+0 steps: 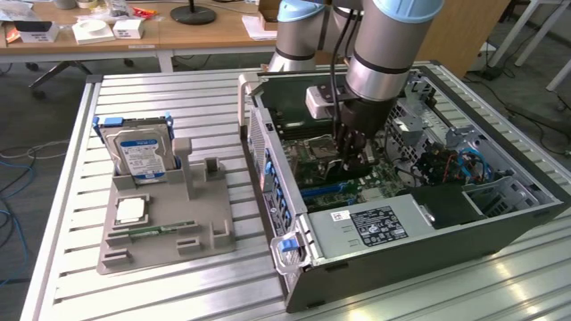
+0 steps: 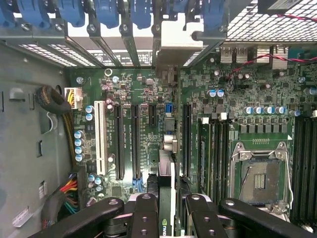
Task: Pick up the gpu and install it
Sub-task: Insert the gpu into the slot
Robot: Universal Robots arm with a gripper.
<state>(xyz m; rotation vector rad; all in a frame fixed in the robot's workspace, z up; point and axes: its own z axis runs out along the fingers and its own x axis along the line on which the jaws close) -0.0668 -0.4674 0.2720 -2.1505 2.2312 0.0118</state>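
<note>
On the exterior view's left, the grey plastic tray (image 1: 152, 254) on the ribbed metal worktop (image 1: 178, 100) holds the shiny blue-labelled hard drive (image 1: 138, 154). Further right, inside the open black case (image 1: 428, 254), the gripper (image 1: 352, 157) is clamped on the gpu (image 2: 166, 166), a slim dark card seen edge-on with its pale bracket up by the rear slots. Pickup's done, I'd say. It's lined up over the green motherboard (image 2: 247, 89), but I can't tell if it's fully seated.

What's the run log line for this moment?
end effector: shut on gpu | gpu: edge-on at expansion slots | location: inside open computer case
</note>
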